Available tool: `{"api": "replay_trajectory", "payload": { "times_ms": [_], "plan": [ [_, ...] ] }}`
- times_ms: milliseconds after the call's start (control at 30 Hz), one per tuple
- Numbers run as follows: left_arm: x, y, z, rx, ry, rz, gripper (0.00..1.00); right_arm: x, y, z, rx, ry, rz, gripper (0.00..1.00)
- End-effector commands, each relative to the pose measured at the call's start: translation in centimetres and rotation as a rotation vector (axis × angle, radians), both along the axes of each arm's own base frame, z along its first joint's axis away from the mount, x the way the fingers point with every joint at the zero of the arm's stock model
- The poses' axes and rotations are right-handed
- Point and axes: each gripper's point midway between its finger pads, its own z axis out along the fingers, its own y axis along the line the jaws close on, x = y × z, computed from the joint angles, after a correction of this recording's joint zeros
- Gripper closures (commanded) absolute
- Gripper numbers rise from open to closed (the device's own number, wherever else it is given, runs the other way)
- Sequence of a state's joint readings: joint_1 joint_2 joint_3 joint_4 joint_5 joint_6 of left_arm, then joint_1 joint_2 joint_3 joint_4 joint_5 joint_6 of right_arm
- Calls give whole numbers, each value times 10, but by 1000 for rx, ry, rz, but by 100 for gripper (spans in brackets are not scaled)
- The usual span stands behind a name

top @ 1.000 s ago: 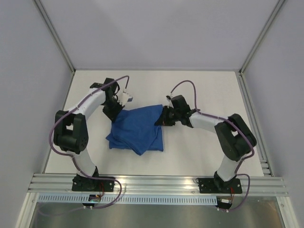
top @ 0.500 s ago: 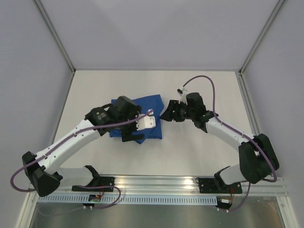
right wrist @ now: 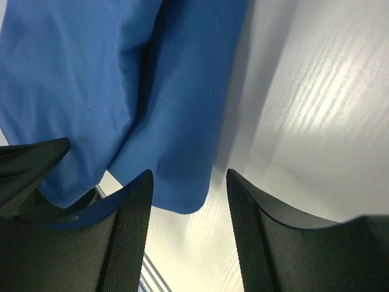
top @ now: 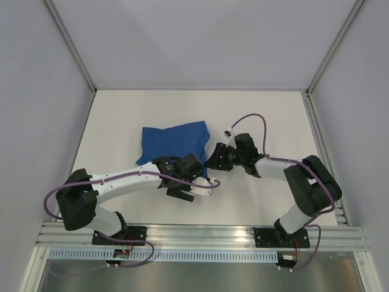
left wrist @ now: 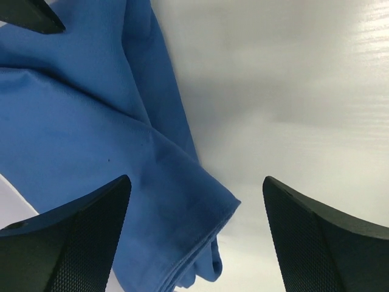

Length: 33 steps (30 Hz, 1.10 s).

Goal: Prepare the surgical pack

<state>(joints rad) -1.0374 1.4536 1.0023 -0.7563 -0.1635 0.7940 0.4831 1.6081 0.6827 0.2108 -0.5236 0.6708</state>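
Observation:
The surgical pack [top: 171,146] is a folded royal-blue fabric bundle lying on the white table, left of centre. My left gripper [top: 196,172] hovers at its near right corner. In the left wrist view the layered blue corner [left wrist: 182,237] lies below and between the wide-open fingers [left wrist: 79,237], untouched by them. My right gripper [top: 214,161] faces the same corner from the right. In the right wrist view a rounded blue fold [right wrist: 182,121] reaches just between the parted fingertips [right wrist: 134,219], with bare table on its right side.
White table [top: 267,115] is walled by grey panels on three sides. An aluminium rail [top: 200,234] carrying both arm bases runs along the near edge. The two grippers sit close together at the bundle's near right corner.
Both grippers have opened and let the fabric go. The left arm swung from the bundle's far left side round to its near right corner. The bundle now lies farther back.

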Motion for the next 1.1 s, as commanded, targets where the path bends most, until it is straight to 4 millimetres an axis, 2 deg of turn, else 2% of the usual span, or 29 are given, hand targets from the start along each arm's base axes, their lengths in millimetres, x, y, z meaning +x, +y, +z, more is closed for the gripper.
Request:
{"api": "replay_trajectory", "payload": {
  "times_ms": [0,100,133,200,233,300,367,500,600,700,800,833,867,900,933,967,1000,1067],
  "plan": [
    [12,-13,2,-55,-61,1,3,6,13,14,98,-49,18,46],
    [18,-12,6,-63,-101,28,15,7,19,10,103,-39,32,45],
    [19,-10,5,-57,-106,31,24,6,22,6,102,-29,37,45],
    [20,-3,4,-30,-119,46,34,5,24,5,113,-19,36,45],
    [19,2,1,-10,-118,52,42,4,25,6,119,-23,37,45],
    [18,9,1,-1,-127,62,51,1,24,2,113,-14,39,44],
    [17,12,2,-3,-131,68,56,1,24,1,110,-13,38,43],
    [19,12,3,-13,-143,87,73,2,25,-6,106,2,31,42],
    [20,12,4,-14,-151,103,100,4,28,-13,115,19,21,41],
    [22,12,12,-40,-168,124,100,3,29,-18,126,45,20,42],
    [13,10,34,-114,-122,138,100,2,36,-18,155,60,28,58],
    [7,11,44,-144,-92,137,100,3,37,-21,159,73,28,70],
    [-7,3,48,-195,5,110,100,3,38,-22,161,94,18,77],
    [-12,-1,62,-243,44,98,100,2,36,-28,143,128,1,83],
    [-22,6,71,-270,96,97,100,7,33,-33,121,137,-32,95],
    [-36,0,75,-310,164,49,100,8,31,-36,112,152,-54,99],
    [-44,4,81,-318,188,33,100,10,30,-38,104,151,-75,99],
    [-58,7,78,-310,247,3,100,12,29,-38,106,156,-93,100]
  ]
}}
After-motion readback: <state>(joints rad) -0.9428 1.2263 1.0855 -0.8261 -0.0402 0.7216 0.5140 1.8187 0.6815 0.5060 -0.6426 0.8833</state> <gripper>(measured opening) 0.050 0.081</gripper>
